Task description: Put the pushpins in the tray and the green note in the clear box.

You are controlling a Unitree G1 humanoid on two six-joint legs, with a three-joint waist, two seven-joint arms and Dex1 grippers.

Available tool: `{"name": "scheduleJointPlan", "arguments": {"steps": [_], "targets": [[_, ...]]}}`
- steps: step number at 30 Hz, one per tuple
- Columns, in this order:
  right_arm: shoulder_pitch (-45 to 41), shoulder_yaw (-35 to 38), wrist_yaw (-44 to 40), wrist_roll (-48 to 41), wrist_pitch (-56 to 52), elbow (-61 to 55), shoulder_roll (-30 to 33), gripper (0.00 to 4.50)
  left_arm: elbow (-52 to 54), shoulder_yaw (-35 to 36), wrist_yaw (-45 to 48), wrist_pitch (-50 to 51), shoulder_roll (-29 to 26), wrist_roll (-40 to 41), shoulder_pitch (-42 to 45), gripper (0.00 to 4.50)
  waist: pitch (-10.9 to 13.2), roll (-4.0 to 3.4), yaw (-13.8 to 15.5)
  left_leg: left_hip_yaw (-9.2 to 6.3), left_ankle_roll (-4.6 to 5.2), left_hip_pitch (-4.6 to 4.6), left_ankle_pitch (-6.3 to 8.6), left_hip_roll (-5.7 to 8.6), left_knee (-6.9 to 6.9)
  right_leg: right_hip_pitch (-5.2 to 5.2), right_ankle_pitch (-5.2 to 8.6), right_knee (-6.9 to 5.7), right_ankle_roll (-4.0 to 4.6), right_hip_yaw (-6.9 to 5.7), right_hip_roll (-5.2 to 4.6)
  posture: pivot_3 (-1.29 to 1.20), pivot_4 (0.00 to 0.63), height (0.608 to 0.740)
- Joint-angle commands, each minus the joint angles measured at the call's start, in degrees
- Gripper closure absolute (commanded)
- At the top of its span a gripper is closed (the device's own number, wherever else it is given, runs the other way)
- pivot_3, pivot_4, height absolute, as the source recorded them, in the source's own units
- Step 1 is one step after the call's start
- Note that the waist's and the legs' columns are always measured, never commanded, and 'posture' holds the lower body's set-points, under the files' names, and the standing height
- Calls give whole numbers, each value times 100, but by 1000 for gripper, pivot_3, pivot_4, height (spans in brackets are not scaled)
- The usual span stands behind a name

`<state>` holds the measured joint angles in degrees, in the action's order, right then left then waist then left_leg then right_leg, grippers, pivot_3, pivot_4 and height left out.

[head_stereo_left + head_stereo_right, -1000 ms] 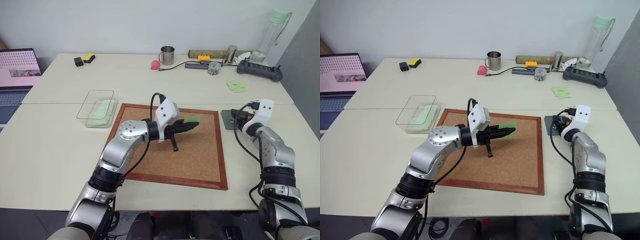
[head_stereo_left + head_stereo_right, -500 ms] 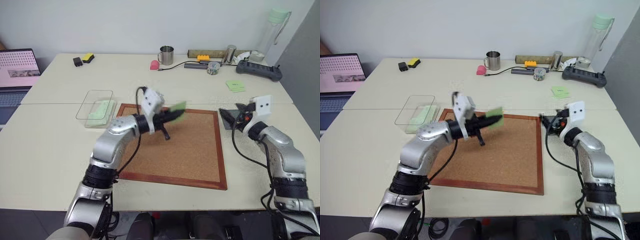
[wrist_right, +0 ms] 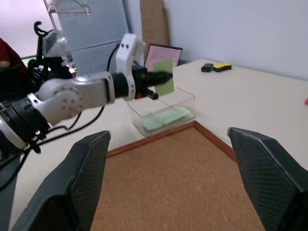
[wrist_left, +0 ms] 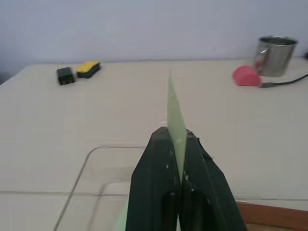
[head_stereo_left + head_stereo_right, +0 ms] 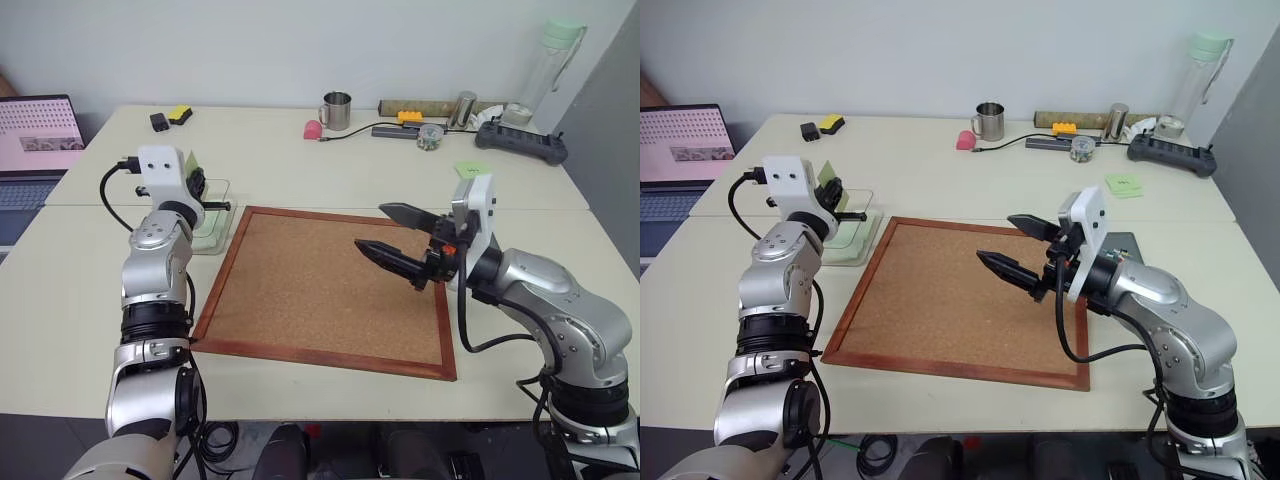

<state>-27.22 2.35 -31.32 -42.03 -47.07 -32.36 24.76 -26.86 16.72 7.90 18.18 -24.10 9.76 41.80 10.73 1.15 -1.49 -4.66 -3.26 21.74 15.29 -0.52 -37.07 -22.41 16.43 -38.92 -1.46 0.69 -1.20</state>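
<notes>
The left gripper (image 4: 177, 144) is clamped on the green note (image 4: 175, 117), holding it upright on edge above the clear box (image 3: 163, 111). That box sits on the cream table (image 5: 300, 160) just beside the far left corner of the wood-framed corkboard (image 5: 320, 295), with other light-green paper lying inside it. The right gripper (image 5: 398, 240) hangs above the right part of the corkboard, its two black fingers (image 3: 267, 180) spread wide with nothing between them, pointing left toward the box. Behind the right arm, part of the dark-grey tray (image 5: 1128, 241) shows at the corkboard's right edge. Pushpins cannot be made out. Far back stand a metal mug (image 5: 335, 110) and a pink object (image 5: 311, 129).
</notes>
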Motion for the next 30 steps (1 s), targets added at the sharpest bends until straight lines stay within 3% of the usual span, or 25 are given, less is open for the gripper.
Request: {"name": "scheduleJointPlan", "arguments": {"steps": [1,5,21,27,30], "targets": [[-141,110,137,-206,-41,-153,-5,412,-203,137,-102,-105,-77,49,208,4500,0,1,17,-2,0,1,0,1,0,0,0,0,0,-3,0,0,150,740],[-127,112,210,-177,-40,-172,32,412,-420,218,-132,-18,-49,155,161,4500,-1,3,5,-2,0,4,0,-1,0,-3,0,0,0,-2,-1,0,150,740],[-1,138,159,-96,98,26,205,396,216,91,233,-110,-189,320,-15,1607,-1,3,-8,0,0,3,0,-1,0,-4,0,-3,1,-1,0,0,150,740],[274,264,57,137,265,127,524,396,1221,-888,2066,159,-696,395,-498,431,-1,3,-4,3,-2,3,-1,0,3,-5,0,-1,1,4,0,0,150,740],[407,321,28,272,367,209,680,396,1790,-1270,3168,538,-959,743,-915,431,-1,3,-15,7,-1,1,-1,-2,1,-5,0,-3,1,9,-1,0,150,740]]}}
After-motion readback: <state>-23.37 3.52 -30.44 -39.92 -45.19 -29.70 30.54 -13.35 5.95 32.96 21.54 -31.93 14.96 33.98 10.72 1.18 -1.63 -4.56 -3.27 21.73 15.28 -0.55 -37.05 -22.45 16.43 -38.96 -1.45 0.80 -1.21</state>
